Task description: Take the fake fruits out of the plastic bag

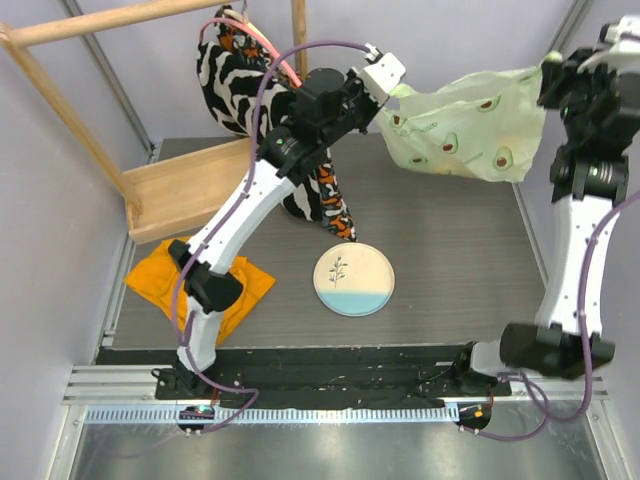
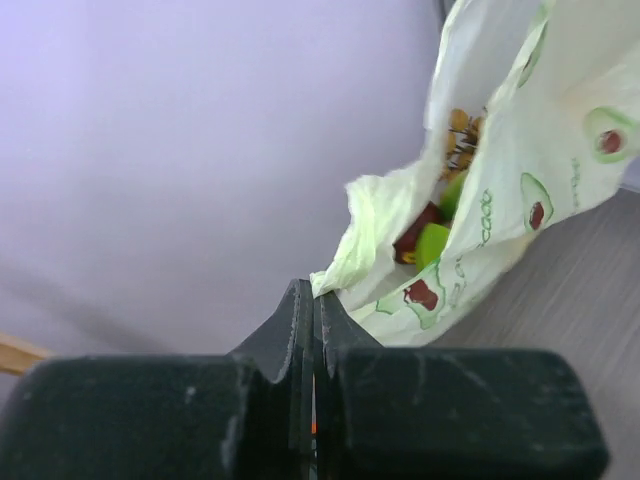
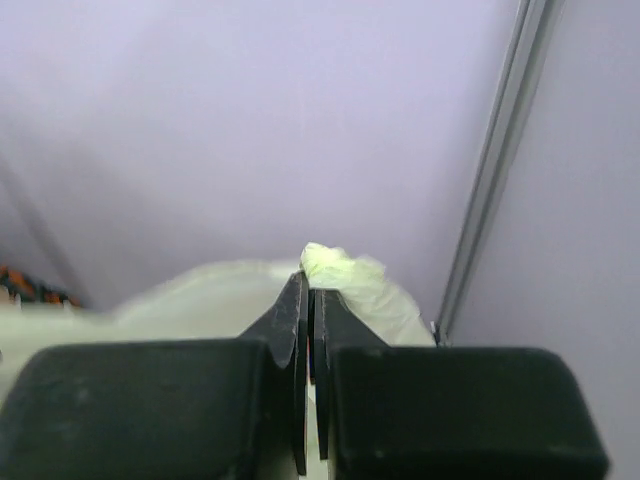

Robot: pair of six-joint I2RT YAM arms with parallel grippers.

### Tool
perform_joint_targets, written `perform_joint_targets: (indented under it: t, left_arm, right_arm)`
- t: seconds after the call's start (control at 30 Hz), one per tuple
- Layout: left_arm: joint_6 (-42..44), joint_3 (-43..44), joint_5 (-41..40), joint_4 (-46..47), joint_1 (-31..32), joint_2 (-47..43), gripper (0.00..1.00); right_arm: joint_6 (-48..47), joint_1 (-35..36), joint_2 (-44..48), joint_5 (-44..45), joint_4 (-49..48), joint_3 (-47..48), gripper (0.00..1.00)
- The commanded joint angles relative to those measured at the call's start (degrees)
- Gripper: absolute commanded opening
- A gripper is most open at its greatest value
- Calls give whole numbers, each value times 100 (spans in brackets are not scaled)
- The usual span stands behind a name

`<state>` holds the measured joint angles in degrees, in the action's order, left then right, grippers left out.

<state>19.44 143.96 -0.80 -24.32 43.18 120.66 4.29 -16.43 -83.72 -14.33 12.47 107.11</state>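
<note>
Top external: bag [image 1: 465, 125] hangs in the air beyond the plate [image 1: 354, 279], long axis spanning left gripper [image 1: 391, 91] to right gripper [image 1: 553, 63], both clamped tight on its edges; fruits [image 2: 432, 238] sit in the sag nearest left gripper.

Top view. Tabletop [image 1: 450, 270]: grey wood-grain laminate, matte, evenly lit, shadows soft. Pale lavender walls [image 1: 50, 260] closed the cell at 9, 12 and 3 o'clock. Light timber frame [image 1: 100, 25] stood at 10–11 o'clock, its round pole running toward 12. An open wooden box [image 1: 185, 185] sat tilted at 9–10 o'clock on the table edge. Slotted aluminium rail [image 1: 330, 412] ran along 6 o'clock, catching a bright glare strip. Brushed metal sheet [image 1: 330, 452] lay below it. Right wrist view: grey metal upright [image 3: 495, 170] against the wall at 2 o'clock.
</note>
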Motion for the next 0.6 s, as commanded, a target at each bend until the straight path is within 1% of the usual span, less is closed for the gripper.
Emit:
perform_joint_targets:
  t: [0.0, 0.03, 0.07, 0.1, 0.13, 0.17, 0.2, 0.23, 0.27, 0.3, 0.33, 0.37, 0.43, 0.47, 0.5, 0.53, 0.57]
  left_arm:
    - [-230, -744, 349, 17, -90, -701, 0]
    - [-256, -877, 483, -90, -90, -754, 0]
    - [-318, -1026, 606, -187, -82, -876, 0]
    - [-362, -1446, 772, -327, -38, -947, 0]
    - [-380, -1693, 835, -406, -11, -1026, 0]
    - [-371, -2235, 923, -520, 24, -1097, 0]
    - [-414, -2580, 950, -600, 94, -1289, 0]
    - [-441, -2932, 1020, -609, 129, -1386, 0]
    - [-467, -3614, 1064, -601, 147, -1501, 0]
    - [-598, -3916, 1082, -592, 191, -1728, 0]
    - [-652, -4189, 1134, -583, 208, -1835, 0]
    - [-713, -4627, 1143, -566, 217, -1957, 0]
    - [-819, -4955, 1169, -495, 252, -2264, 0]
    - [-854, -5139, 1109, -469, 270, -2336, 0]
    - [-880, -5167, 1073, -425, 279, -2398, 0]
    - [-933, -5168, 1038, -434, 279, -2450, 0]
    - [-960, -5115, 907, -434, 270, -2477, 0]
  right_arm:
    - [-1017, -10, 1355, -53, 237, -2049, 1]
    - [-1175, -10, 1672, 0, 473, -2541, 1]
    - [-1298, -10, 2284, 87, 615, -3460, 1]
    - [-1604, -10, 2534, 201, 834, -3878, 1]
    - [-1729, -10, 2693, 272, 1523, -4195, 1]
    - [-1869, -1, 2773, 333, 1957, -4642, 1]
    - [-2097, -10, 2756, 491, 2292, -4864, 1]
    - [-2247, -1, 2739, 484, 2843, -5049, 1]
    - [-2345, -1, 2721, 457, 3023, -5390, 4]
    - [-2433, -10, 2782, 100, 3199, -5472, 4]
    - [-2834, -1, 2835, 1, 3427, -5464, 5]
    - [-2881, 16, 2853, -69, 3507, -5299, 8]
    - [-3021, 52, 2705, -262, 3910, -4982, 11]
    - [-3135, 52, 2651, -333, 4069, -4624, 19]
    - [-3241, 52, 2633, -412, 4227, -4429, 25]
    - [-3303, 60, 2616, -456, 4429, -4227, 37]
    - [-3443, 52, 2624, -492, 4518, -3790, 42]
